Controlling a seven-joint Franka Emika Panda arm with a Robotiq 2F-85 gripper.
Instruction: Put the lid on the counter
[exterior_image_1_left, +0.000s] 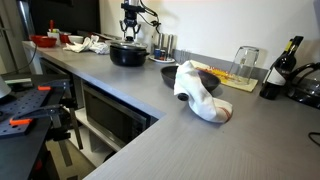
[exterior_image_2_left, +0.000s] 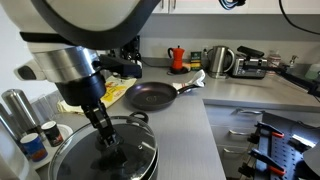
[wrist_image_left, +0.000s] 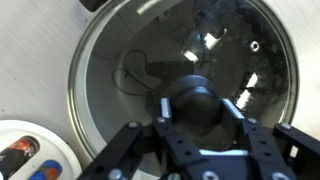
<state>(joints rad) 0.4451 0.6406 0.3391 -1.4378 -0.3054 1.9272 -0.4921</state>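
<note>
Jaws flank the dark knob (wrist_image_left: 195, 100) of a round (glassy) lid (wrist_image_left: 110, 60).

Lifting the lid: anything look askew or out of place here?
The lid is just lifting off the black pot, its knob between the gripper fingers. Only a crumpled white cloth stands out, heaped on the counter beside the frying pan.

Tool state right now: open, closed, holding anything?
Tool: closed on the knob of the lid; the lid is just lifting off the pot.
</note>
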